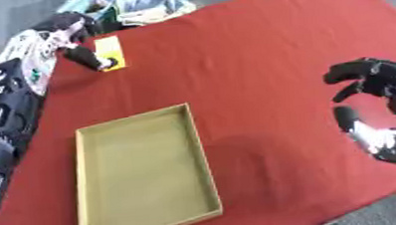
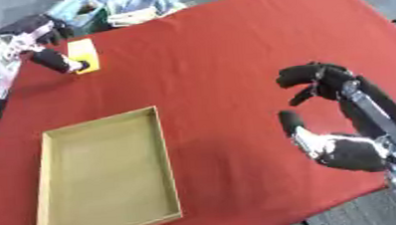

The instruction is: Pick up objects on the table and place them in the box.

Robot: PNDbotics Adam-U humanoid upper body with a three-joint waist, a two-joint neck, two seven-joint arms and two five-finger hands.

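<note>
My right hand [image 2: 342, 124] hangs above the red tablecloth [image 2: 224, 58] at the near right side, palm turned inward, its fingers [image 2: 308, 74] curled over at the top and the thumb [image 2: 291, 120] sticking up below them. There is a gap between thumb and fingers, and nothing sits in it; the hand holds nothing.

To the left of that hand, across a stretch of bare cloth, lies the box [image 1: 206, 156], a shallow tan tray with low walls, its long side running away from me and slightly askew. I see nothing inside it.

Farther off, beyond the box's far end and on my left, my left hand [image 1: 74, 38] reaches over the cloth near the far left edge. Its dark thumb comes down on the yellow object [image 1: 110, 50], a small flat rectangular thing lying on the cloth. The fingers are off its far-left side, with the thumb side touching it; I cannot tell whether it is lifted off the cloth at all.

Past my left hand, just off the far edge of the table, stands a light blue basket [image 2: 81, 15] with pale, crumpled items in it.
</note>
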